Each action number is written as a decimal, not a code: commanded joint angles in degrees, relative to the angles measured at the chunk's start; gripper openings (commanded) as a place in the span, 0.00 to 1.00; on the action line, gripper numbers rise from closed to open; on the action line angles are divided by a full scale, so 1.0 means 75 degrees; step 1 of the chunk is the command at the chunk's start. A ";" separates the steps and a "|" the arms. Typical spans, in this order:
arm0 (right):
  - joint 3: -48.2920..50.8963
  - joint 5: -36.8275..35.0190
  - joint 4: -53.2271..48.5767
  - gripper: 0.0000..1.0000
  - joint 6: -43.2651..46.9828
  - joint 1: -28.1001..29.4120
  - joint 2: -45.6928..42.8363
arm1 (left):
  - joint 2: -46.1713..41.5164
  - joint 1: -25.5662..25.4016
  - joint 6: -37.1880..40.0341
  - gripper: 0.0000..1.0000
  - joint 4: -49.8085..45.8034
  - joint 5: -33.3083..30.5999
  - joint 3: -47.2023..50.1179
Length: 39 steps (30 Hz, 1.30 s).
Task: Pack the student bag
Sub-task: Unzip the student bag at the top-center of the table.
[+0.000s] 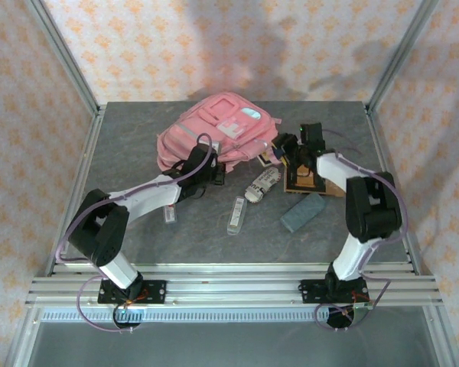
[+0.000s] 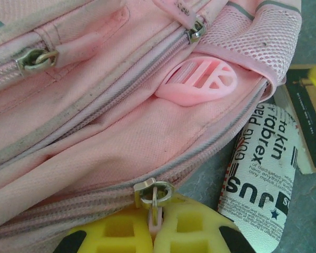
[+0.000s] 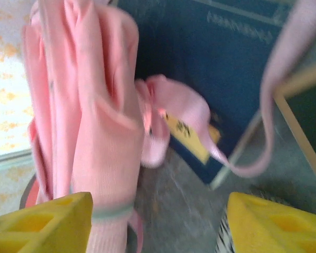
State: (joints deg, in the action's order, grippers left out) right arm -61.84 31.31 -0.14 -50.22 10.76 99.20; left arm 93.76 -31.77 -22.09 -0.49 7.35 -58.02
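- Toward twelve o'clock from the middle of the table (image 1: 138, 245), seen from above, the student bag (image 1: 218, 130) lies flat on the grey surface, pockets up, with its pale blue patch at one o'clock.
- At the bag's six o'clock edge, the left gripper (image 2: 154, 224) has its yellow fingers (image 2: 195, 229) pressed together, pinching the zip pull (image 2: 155, 210) that hangs from a metal slider (image 2: 154, 190).
- At one o'clock from that slider, a pink rubber tab (image 2: 197, 81) with cut-outs lies against the bag's mesh side pocket.
- At the bag's four o'clock, the right gripper (image 3: 158, 226) stands with its fingers (image 3: 42, 226) spread wide and nothing between them. Its wrist view is blurred. The bag's pink cloth hangs by the finger at nine o'clock, and a pink strap (image 3: 274, 79) loops off toward three o'clock.
- Just beside the bag at five o'clock lies a printed pouch (image 2: 260, 168), white with black lettering, and a dark book (image 2: 305, 132) lies beyond it.
- Nearer the arms' bases lie two clear tubes, one (image 1: 236, 215) at six o'clock from the bag and the other (image 1: 169, 213) at seven.
- A grey-blue block (image 1: 303, 214) rests at five o'clock, apart from the pouch.
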 commanded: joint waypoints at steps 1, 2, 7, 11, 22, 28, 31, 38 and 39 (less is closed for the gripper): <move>0.0730 0.0542 0.1035 0.67 -0.0215 0.0332 -0.0697 | 0.0094 -0.0097 -0.0055 0.00 0.0287 -0.0217 -0.0374; 0.0877 0.0672 0.1315 0.67 -0.0327 0.0500 -0.0732 | 0.0128 -0.0131 -0.0034 0.00 0.0308 -0.0207 -0.0381; 0.0635 0.0994 0.2281 0.66 -0.0865 0.1497 -0.0074 | 0.0230 -0.0390 0.0010 0.00 0.0181 -0.0350 -0.0500; 0.0012 0.1195 0.2635 0.61 -0.1265 0.2019 0.0871 | 0.0208 -0.0636 0.0050 0.00 0.0069 -0.0517 -0.0542; -0.0171 0.0889 0.2972 0.00 -0.1711 0.1726 0.1412 | -0.0720 -0.0349 -0.0378 0.00 -0.0071 -0.0891 0.0720; 0.0239 0.0818 0.3007 0.00 -0.1637 0.1210 0.0909 | -0.2240 0.1029 -0.0732 0.00 -0.0005 -0.0923 0.2409; 0.0142 0.0987 0.3023 0.00 -0.1576 0.1207 0.0992 | -0.2911 0.1594 -0.0722 0.00 -0.0116 -0.0817 0.2895; -0.1248 0.1885 0.2765 0.00 -0.1158 0.1606 0.1747 | -0.3538 0.1571 -0.0651 0.00 -0.0832 -0.0627 0.2845; -0.1665 0.2020 0.2483 0.00 -0.0970 0.1683 0.1923 | -0.3695 0.1527 -0.0669 0.00 -0.0886 -0.0596 0.2892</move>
State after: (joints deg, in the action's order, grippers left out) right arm -66.70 47.88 17.89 -61.39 23.66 111.20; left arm 69.95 -21.30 -26.00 -2.09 6.07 -37.26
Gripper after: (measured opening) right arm 0.071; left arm 0.043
